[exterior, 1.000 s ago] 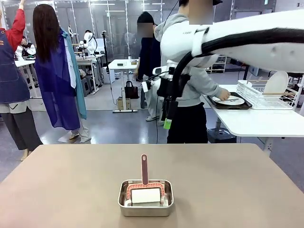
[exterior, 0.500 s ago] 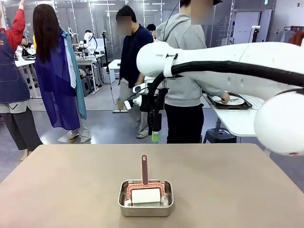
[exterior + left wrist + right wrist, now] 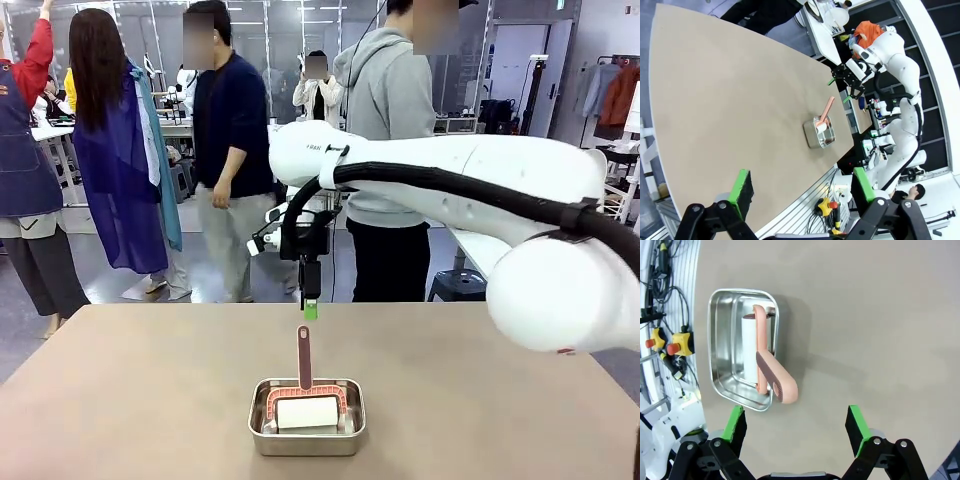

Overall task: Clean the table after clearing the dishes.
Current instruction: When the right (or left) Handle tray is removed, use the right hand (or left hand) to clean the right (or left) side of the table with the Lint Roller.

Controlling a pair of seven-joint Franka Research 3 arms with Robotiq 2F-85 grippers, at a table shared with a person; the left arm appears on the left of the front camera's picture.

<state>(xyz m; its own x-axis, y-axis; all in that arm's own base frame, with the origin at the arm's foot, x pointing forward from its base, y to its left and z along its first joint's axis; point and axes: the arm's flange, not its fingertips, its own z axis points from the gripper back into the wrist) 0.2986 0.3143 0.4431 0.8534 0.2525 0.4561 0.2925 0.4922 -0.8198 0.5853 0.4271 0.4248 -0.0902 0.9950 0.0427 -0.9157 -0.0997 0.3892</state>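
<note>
Taupe-brown table (image 3: 120, 400) is taking up the lower part of the front view, with a small rectangular steel pan (image 3: 306, 440) sitting on it near the robot's edge, roughly mid-width. A lint roller (image 3: 304, 358) is lying in that pan, with the white roll down inside and the pink handle sticking up at a slant past the far rim. The right arm is reaching in across the middle. Its right gripper (image 3: 310, 305) is hanging pointed down just above the tip of that handle, not touching it. On its own wrist cam the green-padded fingers are standing spread wide with nothing between them, the handle end just ahead of the gap. The left gripper (image 3: 802, 184) is hovering up by the table's edge, also spread wide and holding nothing. A person in a grey hoodie (image 3: 385, 110) is standing beyond the far edge.
</note>
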